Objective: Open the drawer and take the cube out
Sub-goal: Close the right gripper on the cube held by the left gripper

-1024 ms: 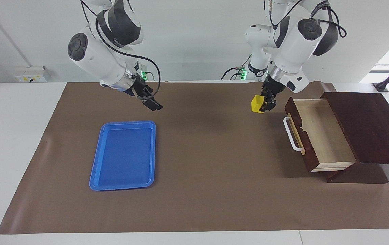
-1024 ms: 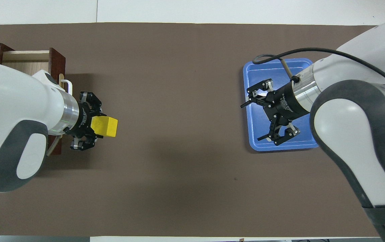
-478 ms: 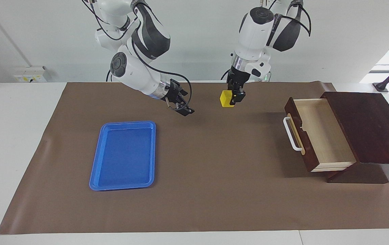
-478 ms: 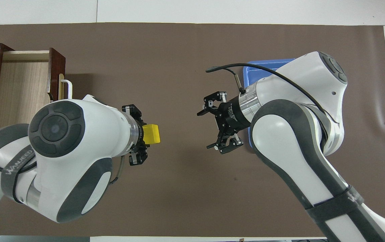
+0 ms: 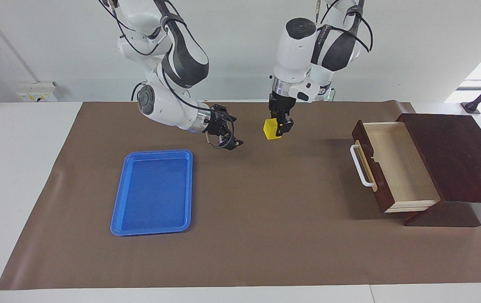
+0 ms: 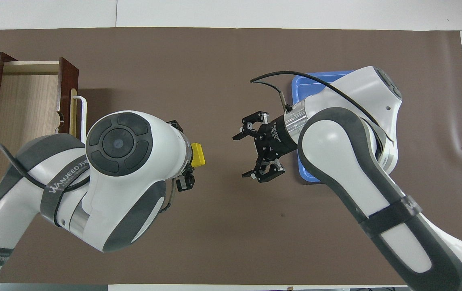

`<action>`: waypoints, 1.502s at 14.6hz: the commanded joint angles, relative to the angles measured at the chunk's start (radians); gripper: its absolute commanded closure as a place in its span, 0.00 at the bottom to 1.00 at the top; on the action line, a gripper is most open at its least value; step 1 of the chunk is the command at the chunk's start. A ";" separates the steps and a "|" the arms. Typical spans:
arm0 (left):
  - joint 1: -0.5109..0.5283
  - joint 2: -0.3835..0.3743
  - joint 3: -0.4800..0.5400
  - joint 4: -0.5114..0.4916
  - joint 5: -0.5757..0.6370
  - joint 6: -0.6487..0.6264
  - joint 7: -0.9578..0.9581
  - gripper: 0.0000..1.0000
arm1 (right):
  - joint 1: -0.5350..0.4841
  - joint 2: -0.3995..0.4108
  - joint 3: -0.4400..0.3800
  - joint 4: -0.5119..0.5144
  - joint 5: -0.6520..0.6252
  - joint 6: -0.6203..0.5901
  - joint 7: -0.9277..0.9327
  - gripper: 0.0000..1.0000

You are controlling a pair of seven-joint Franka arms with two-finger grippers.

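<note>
Brown mat (image 5: 265, 235) over a white table (image 5: 17, 168), plain pale wall at the robots' end. Dark wood cabinet (image 5: 459, 160) at the left arm's end of the table, drawer (image 5: 396, 168) pulled out, pale interior bare, white bar handle (image 5: 360, 166) facing the middle of the mat. Blue tray (image 5: 153, 192) flat on the mat toward the right arm's end. Left gripper (image 5: 280, 126) raised over the middle of the mat, pointing down, clenched on the yellow cube (image 5: 270, 128), cube clear of the mat and well apart from the drawer. Right gripper (image 6: 251, 155) spread wide and holding nothing, raised over the mat between cube and tray, aimed toward the cube, near it but apart.
</note>
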 commanded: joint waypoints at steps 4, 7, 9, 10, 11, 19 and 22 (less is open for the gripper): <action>-0.055 0.031 0.009 0.047 0.029 -0.043 -0.071 1.00 | 0.026 0.031 0.004 0.052 0.018 -0.003 -0.084 0.00; -0.056 0.041 0.009 0.047 0.030 -0.052 -0.099 1.00 | 0.061 0.031 0.006 0.059 0.024 0.009 -0.084 0.00; -0.057 0.054 0.009 0.050 0.035 -0.052 -0.108 1.00 | 0.063 0.031 0.006 0.059 0.024 0.009 -0.084 0.00; -0.057 0.054 0.009 0.050 0.033 -0.052 -0.108 1.00 | 0.066 0.033 0.006 0.059 0.026 0.012 -0.082 0.00; -0.058 0.054 0.009 0.050 0.033 -0.054 -0.110 1.00 | 0.072 0.033 0.006 0.059 0.026 0.013 -0.082 0.00; -0.061 0.054 0.009 0.050 0.035 -0.052 -0.113 1.00 | 0.088 0.067 0.006 0.083 0.037 0.070 -0.070 0.00; -0.061 0.054 0.009 0.050 0.035 -0.051 -0.113 1.00 | 0.105 0.077 0.006 0.086 0.044 0.113 -0.067 0.00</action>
